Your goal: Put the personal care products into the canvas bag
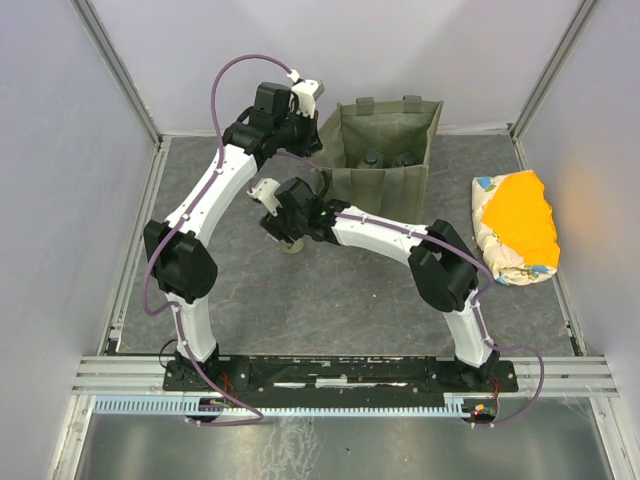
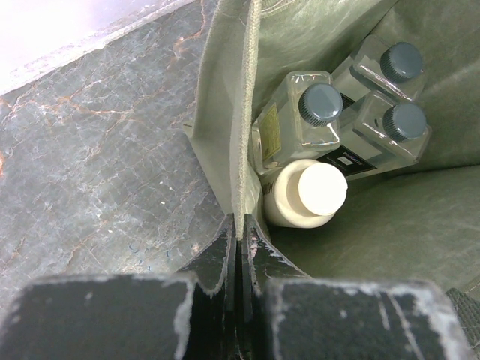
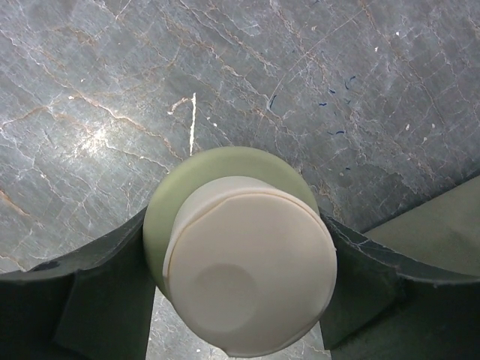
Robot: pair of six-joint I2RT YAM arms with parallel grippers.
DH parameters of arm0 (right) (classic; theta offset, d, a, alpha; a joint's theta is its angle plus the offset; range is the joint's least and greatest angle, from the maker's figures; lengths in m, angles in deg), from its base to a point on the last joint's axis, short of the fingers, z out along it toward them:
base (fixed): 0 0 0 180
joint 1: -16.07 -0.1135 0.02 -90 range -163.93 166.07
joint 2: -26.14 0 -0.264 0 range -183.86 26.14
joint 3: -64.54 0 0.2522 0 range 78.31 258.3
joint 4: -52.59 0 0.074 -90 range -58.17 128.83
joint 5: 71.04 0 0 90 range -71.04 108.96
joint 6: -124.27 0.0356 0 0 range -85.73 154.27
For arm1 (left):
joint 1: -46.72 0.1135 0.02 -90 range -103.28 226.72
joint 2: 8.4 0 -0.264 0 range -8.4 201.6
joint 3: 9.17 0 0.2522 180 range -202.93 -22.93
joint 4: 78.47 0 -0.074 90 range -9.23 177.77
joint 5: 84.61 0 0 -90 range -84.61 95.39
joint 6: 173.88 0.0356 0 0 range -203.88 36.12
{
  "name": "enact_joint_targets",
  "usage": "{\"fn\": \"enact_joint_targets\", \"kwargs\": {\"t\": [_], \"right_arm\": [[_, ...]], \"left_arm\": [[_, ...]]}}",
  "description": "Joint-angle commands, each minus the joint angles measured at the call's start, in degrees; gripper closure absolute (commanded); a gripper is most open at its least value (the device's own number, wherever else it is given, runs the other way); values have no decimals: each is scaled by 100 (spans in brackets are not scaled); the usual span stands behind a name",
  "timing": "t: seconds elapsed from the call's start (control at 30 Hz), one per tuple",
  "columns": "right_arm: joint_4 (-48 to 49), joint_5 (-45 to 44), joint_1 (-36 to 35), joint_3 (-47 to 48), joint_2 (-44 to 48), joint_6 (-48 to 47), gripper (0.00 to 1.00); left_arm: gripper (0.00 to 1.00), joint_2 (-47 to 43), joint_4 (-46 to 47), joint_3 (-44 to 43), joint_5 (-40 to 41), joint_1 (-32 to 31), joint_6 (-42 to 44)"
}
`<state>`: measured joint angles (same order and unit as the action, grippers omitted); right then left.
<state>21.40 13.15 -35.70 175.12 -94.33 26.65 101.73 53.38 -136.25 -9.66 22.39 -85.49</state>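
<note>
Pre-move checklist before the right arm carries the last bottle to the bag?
1. Right jaws against both sides of olive-green bottle: ok.
2. Left jaws shut on canvas bag rim, mouth held open: ok.
3. Free space in bag beside cream bottle and three clear bottles: ok.
4. Olive-green bottle lifted off table: cannot tell.
5. Orange and cream packet away from carry path: ok.

Inside the olive-green canvas bag (image 1: 390, 185): three clear square plastic bottles (image 2: 319, 105) with slate-grey caps, one cream round bottle (image 2: 307, 193). Left of the bag, an olive-green round bottle (image 3: 247, 270), cream-capped; right of the bag, an orange-and-cream soft plastic packet (image 1: 518, 225). Under the bag, dark grey tabletop (image 3: 150, 75), rust-veined
</note>
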Motion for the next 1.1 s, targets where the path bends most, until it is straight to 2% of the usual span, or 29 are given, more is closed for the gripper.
{"fn": "enact_joint_targets", "kwargs": {"t": [0.0,0.27,0.67,0.83,0.97,1.07], "right_arm": [[33,-43,1,-276,322,103,78],[-173,-223,-138,-628,1017,164,100],[-1571,-225,-452,-1241,2715,739,100],[-2313,-543,-461,-1418,3579,996,100],[-2782,-828,-390,-1180,4125,1244,100],[-3269,-721,-124,-535,4131,1356,100]], "left_arm": [[97,-146,344,-355,42,97,236],[97,-167,343,-340,37,100,240],[97,-149,342,-326,19,106,235],[97,-149,344,-324,38,129,266],[97,-141,342,-344,12,133,266],[97,-148,338,-334,-5,133,262]]}}
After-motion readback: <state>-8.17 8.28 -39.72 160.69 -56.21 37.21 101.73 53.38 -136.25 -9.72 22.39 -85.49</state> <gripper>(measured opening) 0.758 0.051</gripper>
